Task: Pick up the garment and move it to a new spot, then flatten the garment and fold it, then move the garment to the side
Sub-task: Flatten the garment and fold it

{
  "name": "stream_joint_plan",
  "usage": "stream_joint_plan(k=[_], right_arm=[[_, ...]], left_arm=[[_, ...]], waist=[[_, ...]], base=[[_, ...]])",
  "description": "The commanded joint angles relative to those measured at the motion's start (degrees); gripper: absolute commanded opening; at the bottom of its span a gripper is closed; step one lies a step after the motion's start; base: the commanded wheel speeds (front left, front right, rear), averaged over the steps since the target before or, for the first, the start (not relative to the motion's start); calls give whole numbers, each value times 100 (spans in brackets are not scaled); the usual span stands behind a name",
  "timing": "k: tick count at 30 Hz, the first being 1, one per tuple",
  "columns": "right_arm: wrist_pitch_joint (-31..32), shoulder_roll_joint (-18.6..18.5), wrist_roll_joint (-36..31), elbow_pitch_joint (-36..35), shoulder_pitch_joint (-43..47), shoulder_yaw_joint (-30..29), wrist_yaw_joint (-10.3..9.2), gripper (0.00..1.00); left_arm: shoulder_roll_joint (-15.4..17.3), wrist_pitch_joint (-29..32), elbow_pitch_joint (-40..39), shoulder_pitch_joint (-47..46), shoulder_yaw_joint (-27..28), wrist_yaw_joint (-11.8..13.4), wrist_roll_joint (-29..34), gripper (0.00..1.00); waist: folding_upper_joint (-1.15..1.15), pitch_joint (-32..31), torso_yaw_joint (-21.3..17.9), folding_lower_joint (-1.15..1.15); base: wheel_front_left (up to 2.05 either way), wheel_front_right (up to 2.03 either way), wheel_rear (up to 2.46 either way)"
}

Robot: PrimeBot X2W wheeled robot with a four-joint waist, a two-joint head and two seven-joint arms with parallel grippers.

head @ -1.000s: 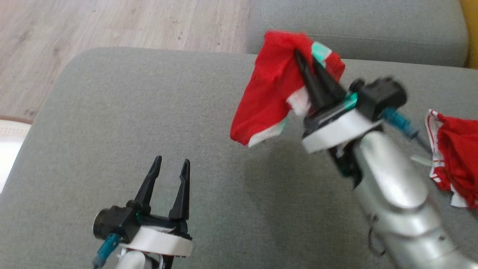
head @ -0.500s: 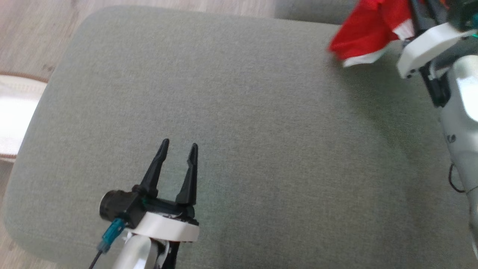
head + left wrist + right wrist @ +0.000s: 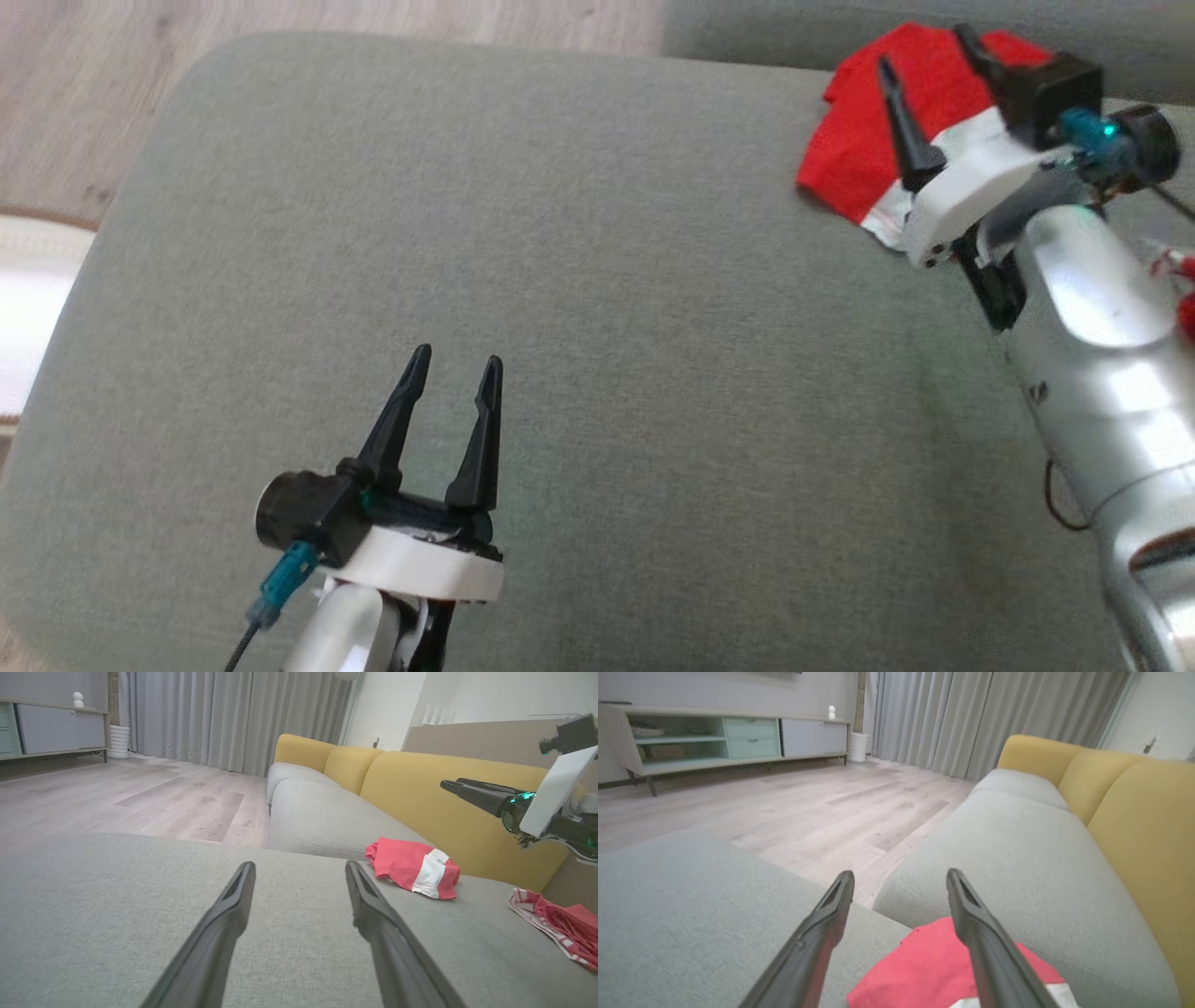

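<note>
The red garment with a white band lies crumpled at the far right corner of the grey cushion. It also shows from the left wrist and under my right fingers. My right gripper hovers just above it, open, holding nothing. From the left wrist camera the right gripper's fingers appear well above the cloth. My left gripper stands open over the near left part of the cushion, far from the garment.
A second red garment with striped trim lies to the right; its edge peeks past my right forearm. A further grey seat and yellow backrests lie beyond. Wooden floor borders the cushion's far left.
My right gripper was shut on the garment and held it lifted; now it is open and the garment lies on the cushion's far right corner. The head camera has shifted.
</note>
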Motion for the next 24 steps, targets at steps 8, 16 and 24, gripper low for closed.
stream_joint_plan(k=[8,16,24], right_arm=[[-76,189,250,-2078,1343,-255,-5,100],[-77,594,-52,-3487,3096,-1081,-5,100],[-77,857,15,-4145,4295,-1778,-5,100]], left_arm=[[6,-47,-486,43,492,9,32,100],[6,-47,-655,260,589,9,29,100],[6,-47,-696,380,713,9,-52,100]], waist=[[0,-536,-558,0],[0,-759,-1017,0],[0,-816,-1319,0]], base=[[0,0,0],[0,0,0],[0,0,0]])
